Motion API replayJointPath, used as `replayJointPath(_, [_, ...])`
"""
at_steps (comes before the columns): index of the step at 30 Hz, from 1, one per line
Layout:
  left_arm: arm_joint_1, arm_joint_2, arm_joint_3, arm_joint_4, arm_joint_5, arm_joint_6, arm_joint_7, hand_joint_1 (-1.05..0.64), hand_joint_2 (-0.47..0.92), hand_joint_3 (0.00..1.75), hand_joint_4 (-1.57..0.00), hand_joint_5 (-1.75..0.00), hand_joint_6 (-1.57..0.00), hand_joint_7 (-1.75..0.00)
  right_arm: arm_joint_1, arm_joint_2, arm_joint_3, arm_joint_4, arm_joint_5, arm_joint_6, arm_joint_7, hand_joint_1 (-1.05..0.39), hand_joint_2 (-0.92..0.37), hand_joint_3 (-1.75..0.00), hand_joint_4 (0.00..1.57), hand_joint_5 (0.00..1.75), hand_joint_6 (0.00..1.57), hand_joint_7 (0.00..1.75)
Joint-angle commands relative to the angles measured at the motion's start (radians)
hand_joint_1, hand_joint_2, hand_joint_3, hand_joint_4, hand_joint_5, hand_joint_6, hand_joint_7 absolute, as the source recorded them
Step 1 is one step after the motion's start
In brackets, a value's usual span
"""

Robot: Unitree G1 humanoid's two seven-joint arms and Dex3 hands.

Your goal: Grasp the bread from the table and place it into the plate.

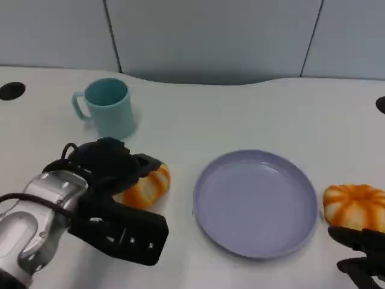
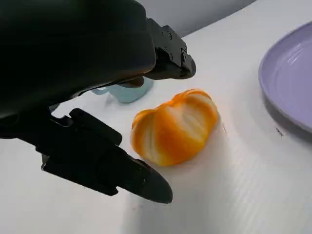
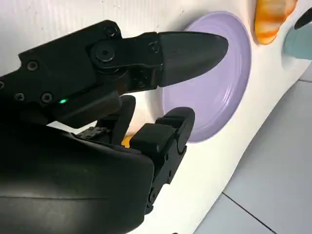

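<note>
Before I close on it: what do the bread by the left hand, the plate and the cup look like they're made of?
Bread: looks like a glossy moulded toy, likely plastic or foam; its orange-and-white stripes are too even for a real crust. Plate: probably smooth lavender plastic, with a soft sheen and uniform colour, though glazed ceramic is possible. Cup: matte teal, likely plastic.

Teal mug on a white table.
A teal mug [image 1: 107,107] with its handle turned left is seen standing upright on the white table [image 1: 198,114], before a grey panelled wall [image 1: 210,36].
</note>
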Motion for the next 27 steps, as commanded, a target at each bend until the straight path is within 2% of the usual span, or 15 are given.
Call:
replayJointPath(1, [-0.039, -0.008, -0.001, 0.018, 0.021, 0.024, 0.045, -0.55, 0.74, 0.01, 0.0, -0.37, -0.18, 0.0, 0.007, -0.001, -0.003, -0.012, 0.008, 0.006, -0.002, -0.44, -0.92, -0.39, 0.49, 0.66, 0.68, 0.0])
replayJointPath(6, [-0.066, -0.018, -0.022, 0.058, 0.041, 0.025, 0.065, -0.58, 0.74, 0.01, 0.0, -0.39, -0.19, -0.01, 0.005, 0.0, -0.002, -0.02, 0.006, 0.019, -0.002, -0.43, -0.92, -0.4, 0.47, 0.64, 0.67, 0.0])
replayJointPath(11, [-0.129, -0.054, -0.055, 0.202, 0.046, 0.03, 0.083, -0.59, 0.76, 0.01, 0.0, -0.36, -0.17, 0.0, 0.002, -0.005, -0.002, -0.006, -0.002, -0.001, -0.004, -0.44, -0.92, -0.4, 0.5, 0.65, 0.68, 0.01])
replayJointPath(22, [-0.307, -0.156, -0.12, 0.607, -0.003, 0.011, 0.083, -0.54, 0.72, 0.0, 0.0, -0.32, -0.22, -0.01, 0.012, 0.0, -0.007, -0.023, 0.012, 0.004, 0.001, -0.42, -0.92, -0.4, 0.47, 0.63, 0.67, 0.0])
replayJointPath(27, [-0.385, -0.201, -0.154, 0.784, -0.024, -0.022, 0.103, -0.57, 0.73, 0.0, -0.01, -0.28, -0.23, -0.01, 0.013, -0.006, -0.01, -0.012, 0.009, -0.023, 0.003, -0.44, -0.92, -0.4, 0.49, 0.65, 0.68, 0.0])
